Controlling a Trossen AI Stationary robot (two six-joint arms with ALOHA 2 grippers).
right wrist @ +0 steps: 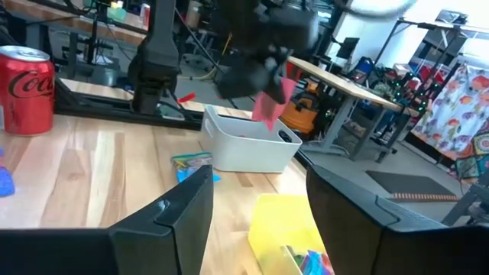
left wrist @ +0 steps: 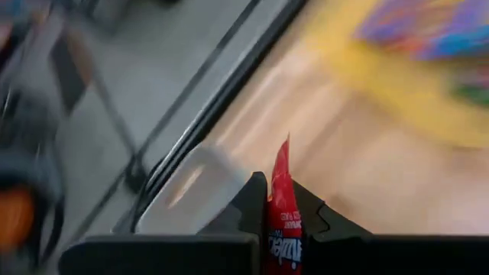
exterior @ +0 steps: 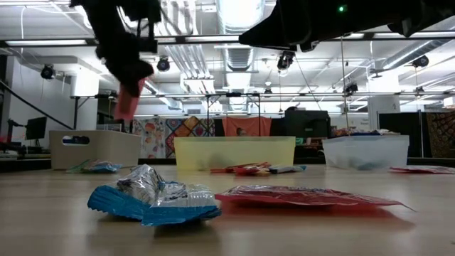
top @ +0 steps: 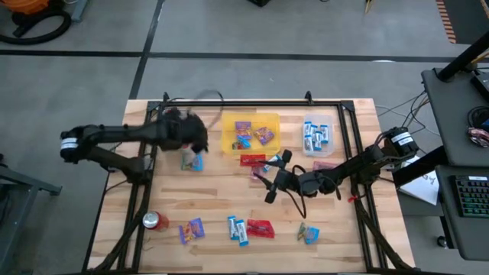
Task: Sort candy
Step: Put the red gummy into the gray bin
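Note:
My left gripper (top: 199,142) hangs blurred above the table's far left, shut on a flat red candy packet (left wrist: 282,205). The right wrist view shows that packet (right wrist: 269,105) over a white bin (right wrist: 244,145). My right gripper (top: 273,177) stands open and level near the table's middle, with nothing between its fingers (right wrist: 179,218). A yellow bin (top: 229,136) holds purple packets, and a clear bin (top: 318,136) holds blue-and-white bars. Loose candy lies on the wood: a red packet (top: 252,160), a purple one (top: 191,229), blue-and-white bars (top: 238,229) and another red packet (top: 260,228). My left gripper pinches one end of the red packet (left wrist: 281,229) between its two fingers. The fingers slant down from the table's left side. The packet's free end (exterior: 126,107) hangs below the fingers, clear of the table and of the white bin.
A red soda can (top: 155,221) stands near the front left corner. A crumpled blue packet (exterior: 153,203) and a flat red one (exterior: 306,197) lie close to the low camera. More candy (top: 192,160) lies beside the left arm. A dark frame rail (top: 252,103) runs along the far edge.

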